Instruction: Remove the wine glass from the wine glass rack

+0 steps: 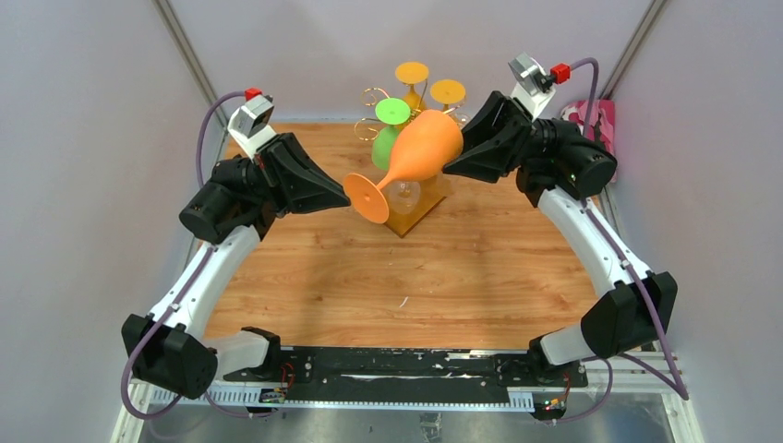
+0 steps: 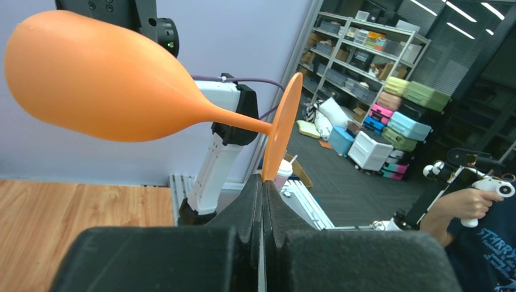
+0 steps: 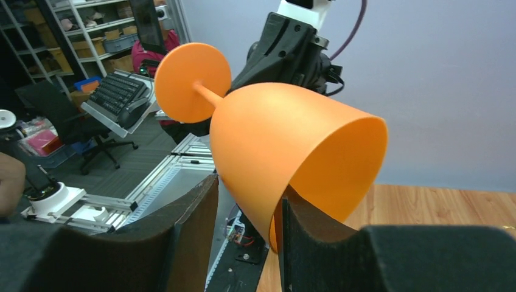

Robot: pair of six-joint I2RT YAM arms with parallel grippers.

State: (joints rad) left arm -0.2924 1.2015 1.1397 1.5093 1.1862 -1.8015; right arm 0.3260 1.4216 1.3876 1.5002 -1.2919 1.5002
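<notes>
Legible writing: pale lettering is showing on the dark blue shirt (image 2: 487,258) of a person at the lower right of the left wrist view, but it is blurring too much to spell out. No other text, label or number is reading clearly.

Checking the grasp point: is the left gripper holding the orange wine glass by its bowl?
No: in the left wrist view the left gripper is shut on the foot edge of the orange wine glass.

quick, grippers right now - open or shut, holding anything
left gripper: shut on the foot of the orange glass.
right gripper: open, jaws either side of the glass's bowl rim, not clamped.
</notes>
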